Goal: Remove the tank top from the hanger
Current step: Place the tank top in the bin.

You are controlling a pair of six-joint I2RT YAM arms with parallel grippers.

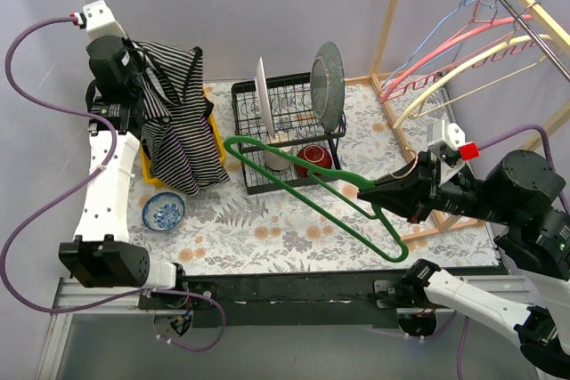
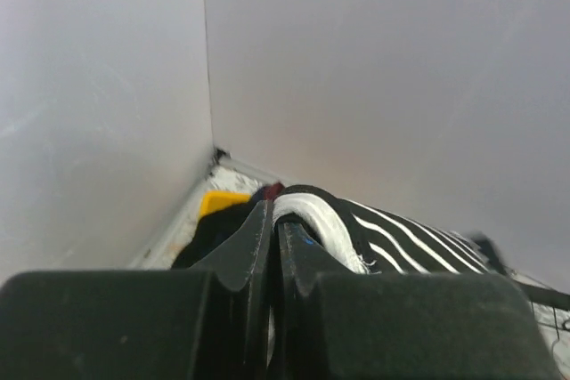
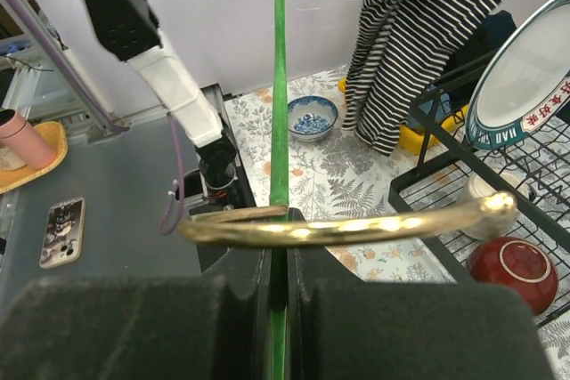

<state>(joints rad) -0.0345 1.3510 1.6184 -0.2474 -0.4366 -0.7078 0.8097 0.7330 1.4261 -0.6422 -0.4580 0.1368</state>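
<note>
The black-and-white striped tank top (image 1: 178,117) hangs from my left gripper (image 1: 135,58), raised at the far left; the gripper is shut on its white-edged strap (image 2: 312,215). The top's hem drapes over a yellow bin (image 1: 216,135). It also shows in the right wrist view (image 3: 419,33). The green hanger (image 1: 312,195) is bare and apart from the top. My right gripper (image 1: 367,193) is shut on the hanger near its gold hook (image 3: 356,227); the green bar (image 3: 279,86) runs away from the jaws.
A black dish rack (image 1: 289,131) with plates and a red bowl (image 1: 313,159) stands at centre back. A blue patterned bowl (image 1: 163,214) sits front left. A rail with several coloured hangers (image 1: 463,42) is at the right.
</note>
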